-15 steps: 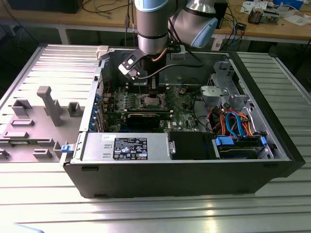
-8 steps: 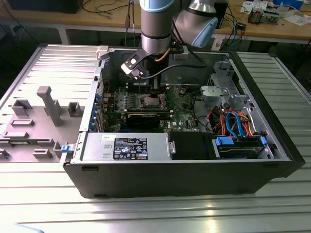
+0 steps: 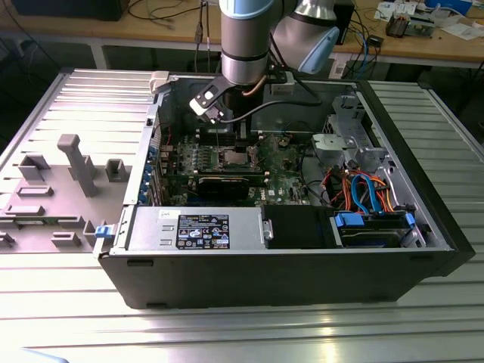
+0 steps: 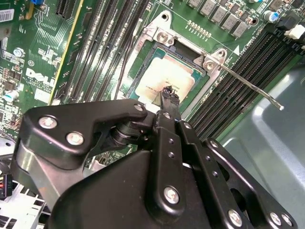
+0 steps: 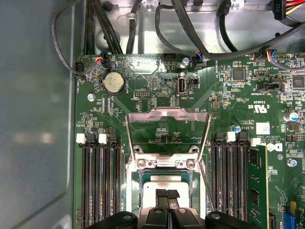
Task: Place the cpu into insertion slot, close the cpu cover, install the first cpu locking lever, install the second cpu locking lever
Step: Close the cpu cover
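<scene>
Jaws drawn together point at the cpu (image 4: 164, 76) lying in the insertion slot (image 5: 136, 186), cpu cover (image 5: 167, 112) raised; seating probably demands a flat, square, unforced fit.

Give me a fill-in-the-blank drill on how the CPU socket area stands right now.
1. The cpu lies inside the ____ on the green motherboard.
2. The cpu cover is swung ____, leaving the cpu exposed.
3. The end effector just above the cpu is ____, holding nothing.

Missing words: insertion slot; open; shut.
</scene>
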